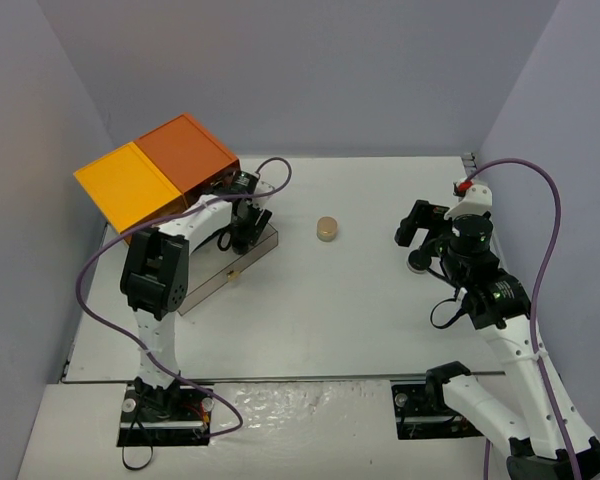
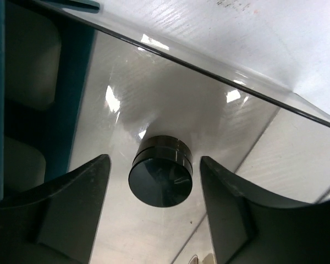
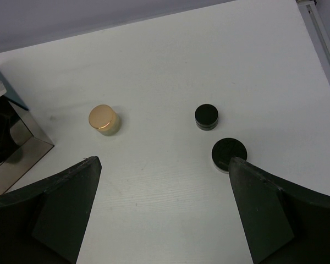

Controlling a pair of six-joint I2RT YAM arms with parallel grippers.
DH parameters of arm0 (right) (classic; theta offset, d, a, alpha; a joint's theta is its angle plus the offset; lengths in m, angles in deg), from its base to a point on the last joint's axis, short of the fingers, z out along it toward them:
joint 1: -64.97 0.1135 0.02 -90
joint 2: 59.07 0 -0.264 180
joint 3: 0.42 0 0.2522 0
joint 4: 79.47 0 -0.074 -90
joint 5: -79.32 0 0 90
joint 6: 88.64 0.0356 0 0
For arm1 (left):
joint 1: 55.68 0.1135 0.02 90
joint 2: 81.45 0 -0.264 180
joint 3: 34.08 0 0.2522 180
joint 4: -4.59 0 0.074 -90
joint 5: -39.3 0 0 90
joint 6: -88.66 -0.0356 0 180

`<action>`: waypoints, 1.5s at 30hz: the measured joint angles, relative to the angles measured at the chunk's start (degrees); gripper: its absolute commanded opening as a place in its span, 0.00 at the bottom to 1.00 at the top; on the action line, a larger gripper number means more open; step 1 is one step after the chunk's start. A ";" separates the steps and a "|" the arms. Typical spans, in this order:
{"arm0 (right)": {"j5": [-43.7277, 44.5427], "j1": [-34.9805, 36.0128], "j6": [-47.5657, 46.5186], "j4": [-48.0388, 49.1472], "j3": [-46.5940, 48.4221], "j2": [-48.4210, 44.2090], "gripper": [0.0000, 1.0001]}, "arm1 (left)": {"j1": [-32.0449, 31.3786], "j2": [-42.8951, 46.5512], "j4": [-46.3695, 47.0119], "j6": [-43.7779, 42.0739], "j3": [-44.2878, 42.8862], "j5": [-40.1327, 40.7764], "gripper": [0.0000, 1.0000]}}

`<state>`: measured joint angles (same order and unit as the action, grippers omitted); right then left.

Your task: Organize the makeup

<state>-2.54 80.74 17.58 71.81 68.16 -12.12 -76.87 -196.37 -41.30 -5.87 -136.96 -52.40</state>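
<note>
A round black compact [image 2: 160, 177] lies on the floor of the pulled-out smoky clear drawer [image 2: 126, 93]. My left gripper [image 2: 154, 165] hangs over it, open, with a gap on each side of the compact. On the white table stand a gold-lidded jar [image 3: 104, 119], a small black compact [image 3: 207, 116] and a wider black compact [image 3: 226, 152]; the wider one is partly behind my right fingertip [image 3: 253, 198]. My right gripper [image 3: 165, 162] is open above them and holds nothing. From above, the jar [image 1: 327, 228] sits mid-table between the left gripper [image 1: 245, 230] and the right gripper [image 1: 417, 232].
The dark cabinet with an orange and yellow top [image 1: 155, 170] stands at the back left, its drawer [image 1: 220, 275] drawn out toward the table's middle. Grey walls close in the back and both sides.
</note>
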 measured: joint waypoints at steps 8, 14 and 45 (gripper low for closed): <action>-0.02 0.00 0.11 0.00 0.00 0.19 0.99 | -1.26 1.75 -2.78 0.46 -5.13 -1.64 0.69; -0.02 0.00 0.18 -0.02 0.00 0.19 1.00 | -7.23 2.87 -3.99 1.79 -12.32 -3.33 0.85; -4.01 0.00 0.01 -0.37 0.00 -2.58 1.00 | -18.56 -27.93 -5.74 3.43 -42.33 -5.27 0.74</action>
<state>-6.55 80.74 17.59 71.44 68.16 -14.70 -95.43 -224.29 -47.04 -2.44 -179.30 -57.66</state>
